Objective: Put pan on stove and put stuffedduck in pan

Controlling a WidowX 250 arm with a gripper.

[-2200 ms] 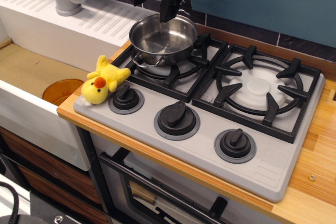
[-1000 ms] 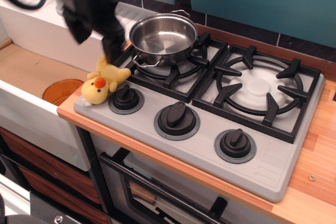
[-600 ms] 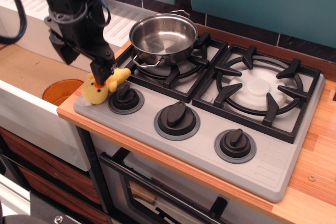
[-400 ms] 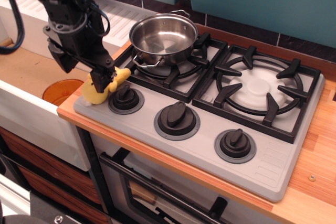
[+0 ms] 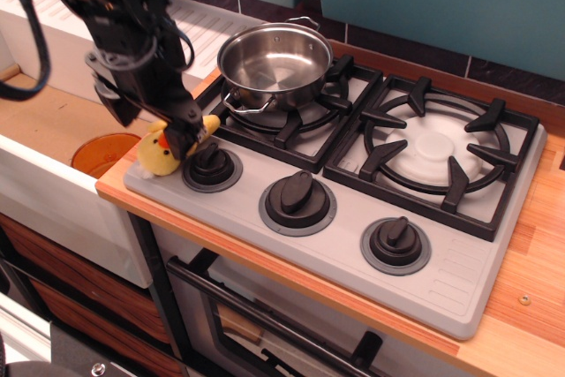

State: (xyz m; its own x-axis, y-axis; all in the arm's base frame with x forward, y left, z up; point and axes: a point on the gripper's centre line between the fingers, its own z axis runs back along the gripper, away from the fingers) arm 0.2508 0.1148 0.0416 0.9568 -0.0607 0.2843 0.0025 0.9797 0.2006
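Note:
The shiny steel pan [image 5: 274,64] stands upright on the left rear grate of the grey stove [image 5: 441,280], and it holds nothing. The yellow stuffedduck [image 5: 154,157] lies on the stove's front left corner, beside the left knob [image 5: 212,165]. My gripper [image 5: 184,142] has come down from the upper left onto the duck. Its black fingers [image 5: 188,134] lie across the duck's body and hide much of it. Only the head, the orange beak and one wing tip show. Whether the jaws have closed on it cannot be made out.
A sink basin with an orange disc [image 5: 99,153] lies left of the counter edge. A white drainboard [image 5: 53,33] is behind it. The right grate [image 5: 437,147] is bare. Wooden counter [image 5: 534,262] runs along the right side.
The gripper swung from above the pan to the left, then dropped onto the duck. In the last half second it shifted slightly right and lower. Pan and duck stayed in place.

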